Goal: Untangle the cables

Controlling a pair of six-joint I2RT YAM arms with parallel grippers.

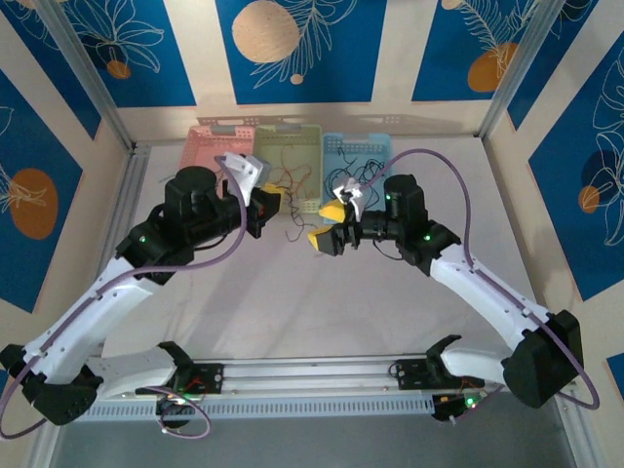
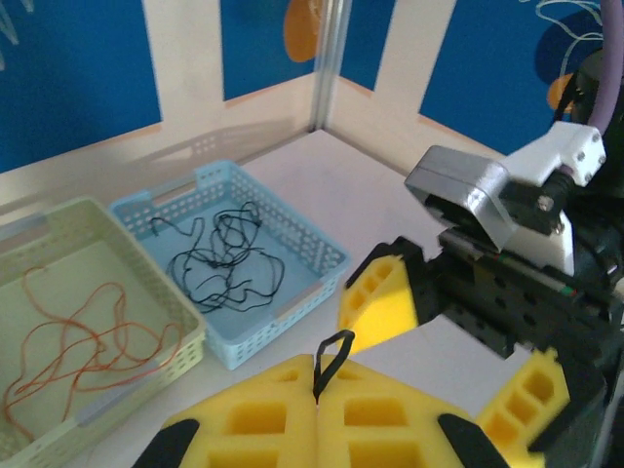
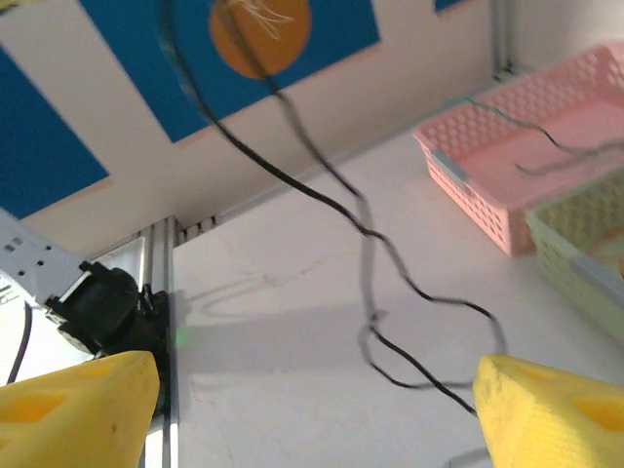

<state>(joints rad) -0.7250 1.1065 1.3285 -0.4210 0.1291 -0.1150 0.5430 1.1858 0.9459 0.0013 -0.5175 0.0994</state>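
One black cable [image 2: 332, 351] is pinched in the pressed-together left gripper [image 2: 317, 390], and in the right wrist view it runs 11 to 5 o'clock ahead of the spread right gripper [image 3: 312, 409], nearest its 3 o'clock finger

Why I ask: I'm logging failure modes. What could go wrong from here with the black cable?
1. The left gripper pinches only a small loop of the black cable; a pull might slip it out.
2. It hangs loose before the open right gripper, with a kink; pulling could tighten that into a knot or snag a finger.
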